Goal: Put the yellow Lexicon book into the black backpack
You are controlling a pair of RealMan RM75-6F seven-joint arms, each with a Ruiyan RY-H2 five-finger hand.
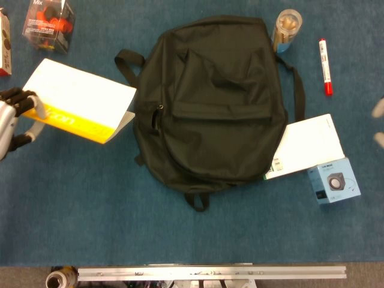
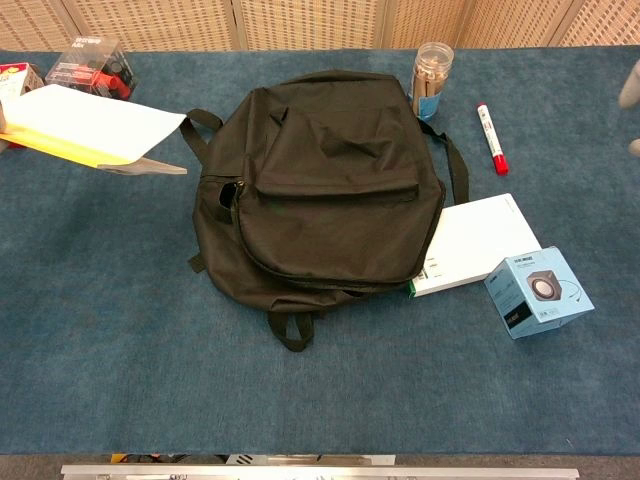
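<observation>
Head view: the left hand [image 1: 13, 117] is showing at the 9 o'clock edge, its dark fingers [image 1: 24, 99] curling over the left end of the yellow Lexicon book [image 1: 77, 99] and gripping it; the book is held raised and tilted, its white face up and its yellow spine toward 6 o'clock, with its right corner just beside the black backpack [image 1: 213, 102]. The backpack is lying flat at the centre of the blue table [image 1: 90, 210], and whether its zip is open cannot be told. Two pale blurred shapes at the 3 o'clock edge are probably the right hand [image 1: 378, 123]; whether its fingers are apart or together cannot be told. A white box [image 1: 309, 144] is lying at 4 o'clock, tucked partly under the backpack, with a blue speaker box [image 1: 333, 180] touching its lower corner. Chest view: the book [image 2: 90, 128] is hanging raised off the table at 10 o'clock, its far end cut off by the frame edge, so the left hand is not showing here. Pale blurs at the 2 o'clock edge are again suggesting the right hand [image 2: 630, 90]. A red marker [image 2: 490, 138] and a clear jar [image 2: 431, 78] are lying near 1 o'clock.
</observation>
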